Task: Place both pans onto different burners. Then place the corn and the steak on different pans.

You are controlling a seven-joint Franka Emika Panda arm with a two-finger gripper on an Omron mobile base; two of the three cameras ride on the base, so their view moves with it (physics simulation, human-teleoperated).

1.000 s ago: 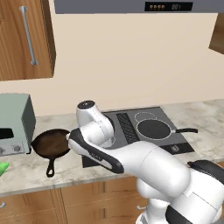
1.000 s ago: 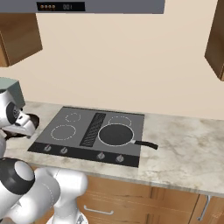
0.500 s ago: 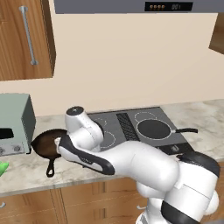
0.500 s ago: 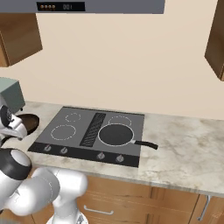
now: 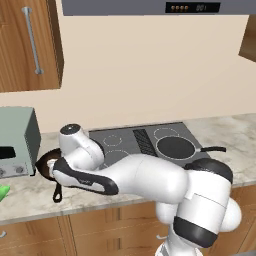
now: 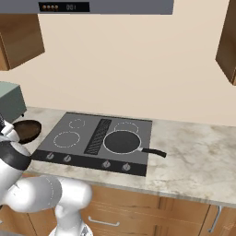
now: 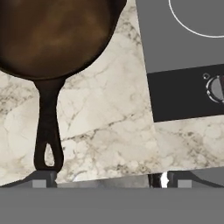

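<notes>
The gripper (image 7: 105, 179), jaws wide and empty, hangs over the counter (image 7: 109, 131) just beside the skillet handle (image 7: 47, 131), whose long axis runs straight away toward the skillet (image 7: 52, 35), left of the cooktop (image 7: 183, 52).

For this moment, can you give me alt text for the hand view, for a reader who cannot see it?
Seen from above, a rusty dark-brown cast-iron skillet sits on the marble counter, its short handle pointing down toward the open gripper. At right is the corner of the dark cooktop, with part of a white burner circle and one knob.
</notes>
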